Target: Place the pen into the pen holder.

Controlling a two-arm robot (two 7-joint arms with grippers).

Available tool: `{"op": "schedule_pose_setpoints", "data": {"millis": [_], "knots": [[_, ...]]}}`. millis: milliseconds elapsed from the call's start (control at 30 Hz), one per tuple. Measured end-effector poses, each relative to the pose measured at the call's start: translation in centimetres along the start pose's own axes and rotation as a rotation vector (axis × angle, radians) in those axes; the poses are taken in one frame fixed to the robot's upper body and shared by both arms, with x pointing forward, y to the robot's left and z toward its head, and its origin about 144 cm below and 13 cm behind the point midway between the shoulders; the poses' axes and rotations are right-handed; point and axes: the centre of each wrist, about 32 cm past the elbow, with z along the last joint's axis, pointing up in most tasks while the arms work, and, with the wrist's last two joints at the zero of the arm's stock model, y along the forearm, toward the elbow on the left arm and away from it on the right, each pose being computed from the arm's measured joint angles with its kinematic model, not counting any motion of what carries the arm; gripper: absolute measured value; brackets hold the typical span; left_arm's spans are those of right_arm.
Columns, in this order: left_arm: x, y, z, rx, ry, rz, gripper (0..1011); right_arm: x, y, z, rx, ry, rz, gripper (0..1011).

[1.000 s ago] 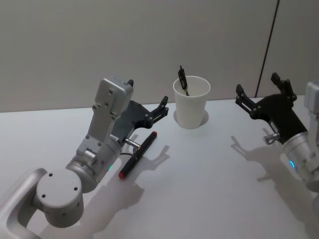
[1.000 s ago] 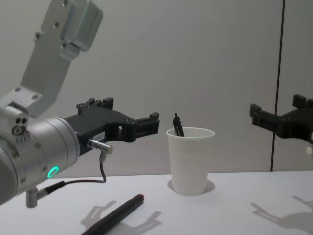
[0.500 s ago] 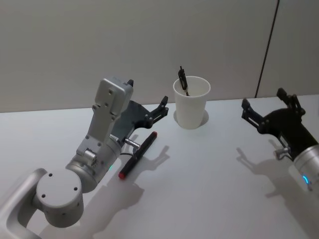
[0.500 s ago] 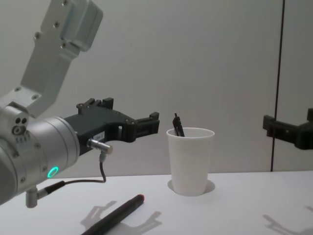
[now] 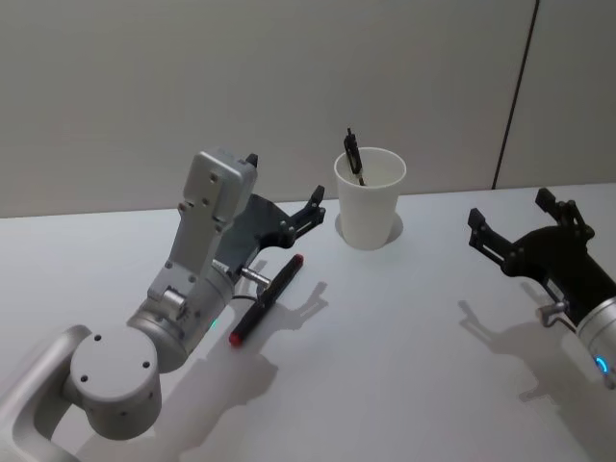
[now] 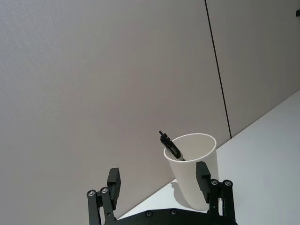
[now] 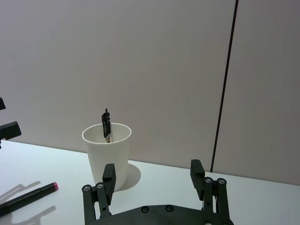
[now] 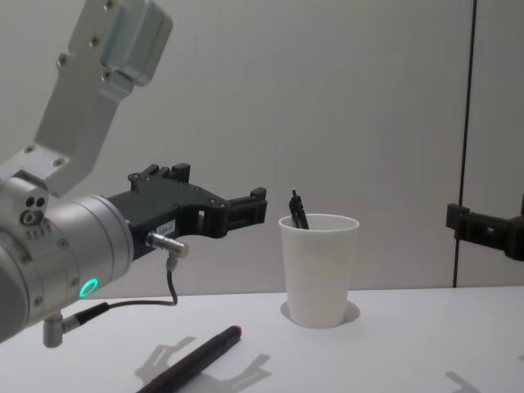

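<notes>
As the head camera looks down, a white pen holder stands on the worktop with a black pen leaning inside. Left of the holder and nearer the robot lies a red-tipped pen. The left end effector hovers left of the holder, the right end effector right of it. Each wrist view shows its own end effector spread wide.

One pen is standing in the pen holder; a second pen is lying on the table, left of and before it.
</notes>
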Motion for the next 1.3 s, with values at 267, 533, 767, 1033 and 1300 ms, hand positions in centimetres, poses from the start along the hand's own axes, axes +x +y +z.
{"op": "schedule_pose_setpoints", "data": {"millis": [267,533,767,1033,1300], "knots": [[0.0,0.0,0.0,0.001,0.000,-0.001,1001,0.0,0.0,0.0,0.001,0.000,0.000,1001],[0.5,0.2,0.1,0.016,0.006,-0.026,1001,0.0,0.0,0.0,0.001,0.000,0.000,1001],[1.1,0.9,0.4,0.046,0.017,-0.056,1001,0.0,0.0,0.0,0.001,0.000,0.001,1001],[1.8,2.0,0.9,0.100,0.037,-0.082,1001,0.0,0.0,0.0,0.001,0.000,0.001,1001],[2.4,3.3,1.1,0.185,0.072,-0.105,1001,0.0,0.0,0.0,0.001,0.000,0.001,1001]]}}
